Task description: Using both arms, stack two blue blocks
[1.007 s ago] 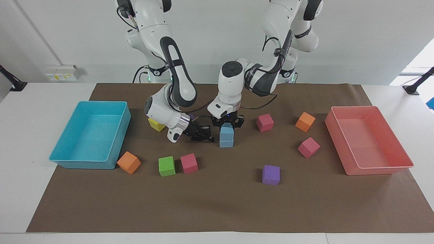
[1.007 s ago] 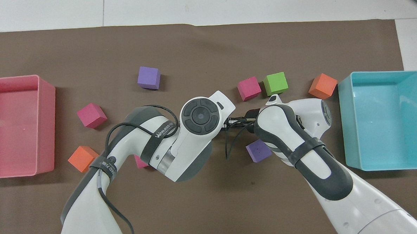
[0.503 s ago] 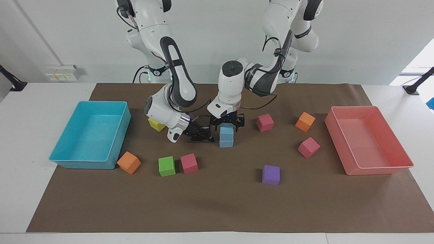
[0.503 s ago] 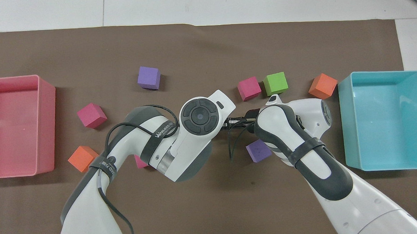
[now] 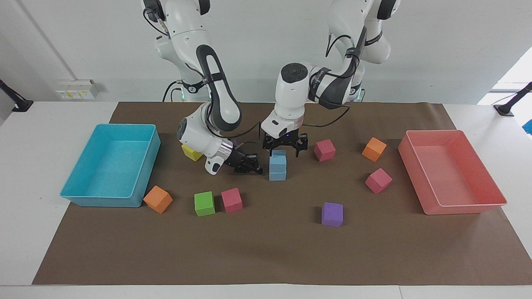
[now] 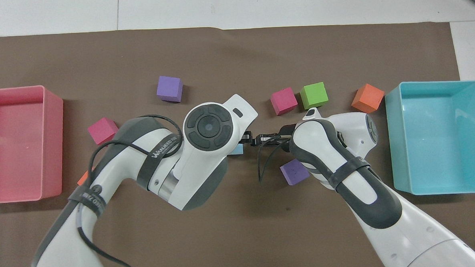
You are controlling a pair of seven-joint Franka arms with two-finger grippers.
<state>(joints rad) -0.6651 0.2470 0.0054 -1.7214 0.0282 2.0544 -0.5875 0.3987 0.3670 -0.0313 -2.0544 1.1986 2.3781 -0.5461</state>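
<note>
Both views are bright and evenly lit – soft white light from overhead. Shadows on the brown mat (image 5: 266,249) are faint and short, pooling under the arms. In the facing view, daylight blows out a window patch (image 5: 513,74) at three o'clock. The pink tray (image 5: 494,198) shows mild glare – focus stays sharp throughout.
</note>
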